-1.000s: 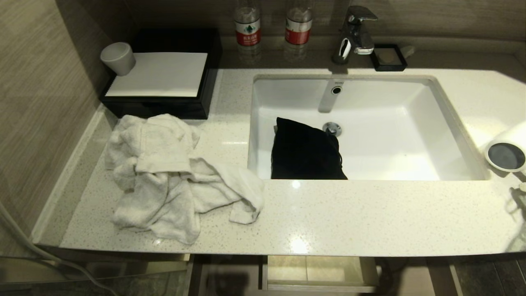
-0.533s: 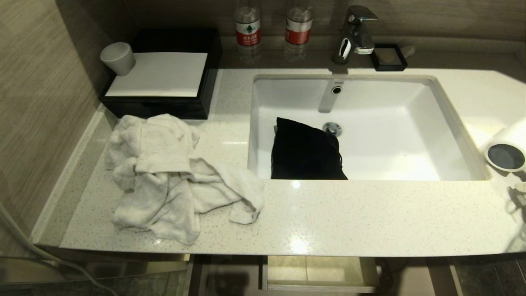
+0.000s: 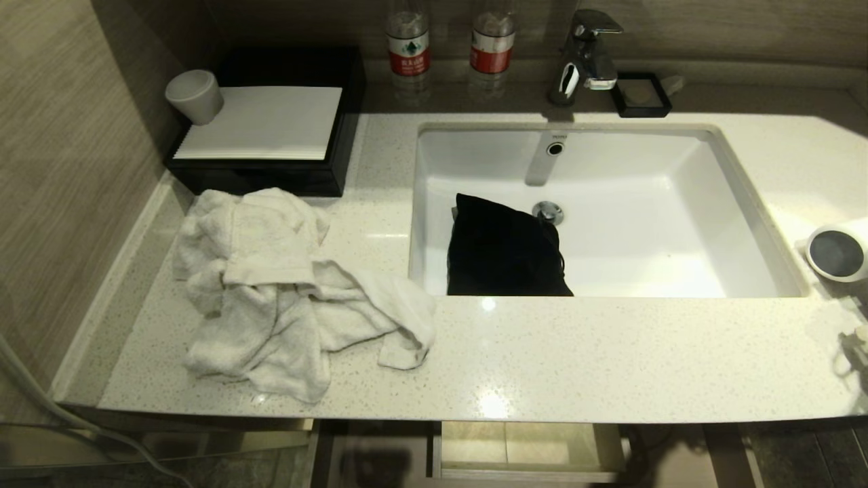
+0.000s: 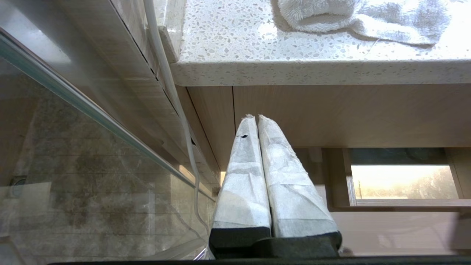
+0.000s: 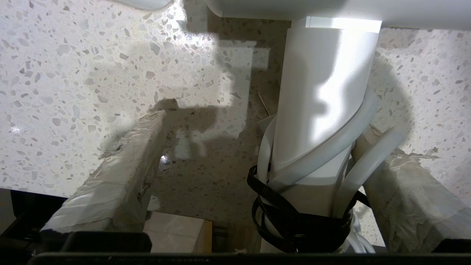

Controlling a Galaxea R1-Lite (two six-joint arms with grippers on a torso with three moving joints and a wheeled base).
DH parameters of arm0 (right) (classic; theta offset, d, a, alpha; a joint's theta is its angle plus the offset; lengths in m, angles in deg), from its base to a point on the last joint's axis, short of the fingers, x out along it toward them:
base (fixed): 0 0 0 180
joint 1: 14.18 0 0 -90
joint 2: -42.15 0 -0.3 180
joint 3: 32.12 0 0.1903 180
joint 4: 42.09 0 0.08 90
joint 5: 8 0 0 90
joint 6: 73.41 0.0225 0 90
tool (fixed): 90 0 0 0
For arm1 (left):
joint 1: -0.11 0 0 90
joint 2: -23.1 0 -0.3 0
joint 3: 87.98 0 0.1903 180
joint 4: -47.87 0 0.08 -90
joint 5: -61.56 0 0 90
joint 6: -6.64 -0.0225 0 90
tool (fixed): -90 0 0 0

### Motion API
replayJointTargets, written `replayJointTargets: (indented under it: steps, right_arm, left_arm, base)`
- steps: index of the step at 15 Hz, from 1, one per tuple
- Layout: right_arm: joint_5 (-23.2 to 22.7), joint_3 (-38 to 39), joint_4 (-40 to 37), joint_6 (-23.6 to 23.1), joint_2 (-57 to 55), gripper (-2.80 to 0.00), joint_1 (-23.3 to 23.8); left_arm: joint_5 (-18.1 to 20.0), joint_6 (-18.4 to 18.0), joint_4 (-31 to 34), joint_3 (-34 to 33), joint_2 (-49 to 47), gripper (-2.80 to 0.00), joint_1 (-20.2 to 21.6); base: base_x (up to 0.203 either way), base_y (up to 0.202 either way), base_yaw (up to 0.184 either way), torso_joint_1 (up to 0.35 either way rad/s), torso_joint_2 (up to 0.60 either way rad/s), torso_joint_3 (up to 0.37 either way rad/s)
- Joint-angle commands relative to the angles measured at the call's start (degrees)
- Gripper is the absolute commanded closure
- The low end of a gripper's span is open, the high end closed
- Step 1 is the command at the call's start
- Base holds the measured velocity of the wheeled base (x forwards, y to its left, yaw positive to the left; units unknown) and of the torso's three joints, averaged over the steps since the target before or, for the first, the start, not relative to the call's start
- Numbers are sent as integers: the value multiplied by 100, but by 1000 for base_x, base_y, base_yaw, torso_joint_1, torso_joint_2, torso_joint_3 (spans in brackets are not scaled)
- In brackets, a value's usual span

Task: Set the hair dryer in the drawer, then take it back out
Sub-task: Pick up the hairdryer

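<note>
1. One dryer (image 3: 839, 251), far right edge of the head view, lying on the counter (image 3: 576, 352) just right of the sink (image 3: 732, 203), grey end face toward the camera.
2. Right gripper (image 5: 257, 162): fingers spread wide, straddling the handle (image 5: 323, 95). One finger sits against the wound cord (image 5: 353, 147), the other stands clear of the handle. Nothing clamped.
3. Left gripper (image 4: 257, 121): fingers pressed together, empty, parked low in front of the cabinet.
4. Drawer (image 3: 525, 447) open, bottom centre of the head view, looks empty.
5. Handling, my read: rigid smooth plastic, likely slippery; barrel-heavy, so it should want to pivot in a handle grip. Cord is soft and banded with black tie (image 5: 294, 224); it may shift under the pads.
6. Grip point: bare handle between barrel and cord wrap, not on the cord.
</note>
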Motion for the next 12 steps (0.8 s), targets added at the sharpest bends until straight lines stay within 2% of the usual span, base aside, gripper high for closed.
replayJointTargets:
  steps: [1,12]
  right_arm:
    - [-24,-120,2,-39,23,-280,1]
    - [223,-356,-3,-373,252,-280,147]
  left_arm:
    - [0,0,0,-2,0,0,0]
    - [0,0,0,-9,0,0,0]
  base:
    - [0,0,0,0,0,0]
    - [0,0,0,0,0,0]
